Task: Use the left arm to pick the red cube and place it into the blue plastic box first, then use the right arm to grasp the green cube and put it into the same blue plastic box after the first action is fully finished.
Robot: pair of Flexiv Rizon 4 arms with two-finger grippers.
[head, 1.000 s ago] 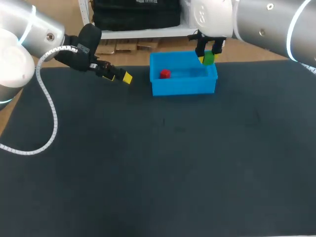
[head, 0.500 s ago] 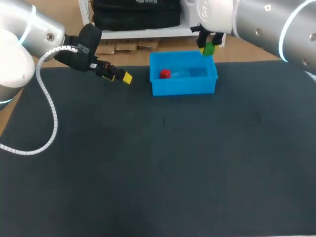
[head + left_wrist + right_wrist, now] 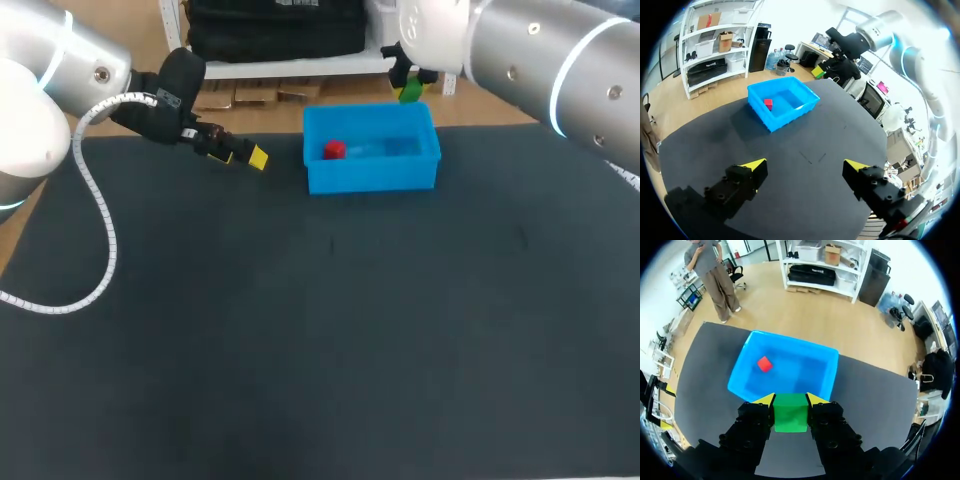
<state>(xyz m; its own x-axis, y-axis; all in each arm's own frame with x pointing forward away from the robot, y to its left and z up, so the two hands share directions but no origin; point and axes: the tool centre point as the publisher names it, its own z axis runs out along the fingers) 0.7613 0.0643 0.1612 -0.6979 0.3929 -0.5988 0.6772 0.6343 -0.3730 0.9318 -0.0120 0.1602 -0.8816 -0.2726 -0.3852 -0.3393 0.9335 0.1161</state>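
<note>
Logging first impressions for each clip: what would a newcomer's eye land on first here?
The bright blue box at the far side of the table, with the red cube lying inside it. Next, the green cube clamped in the right gripper, held in the air close to the box. The left gripper hangs open above the table, to the box's left in the head view.
</note>
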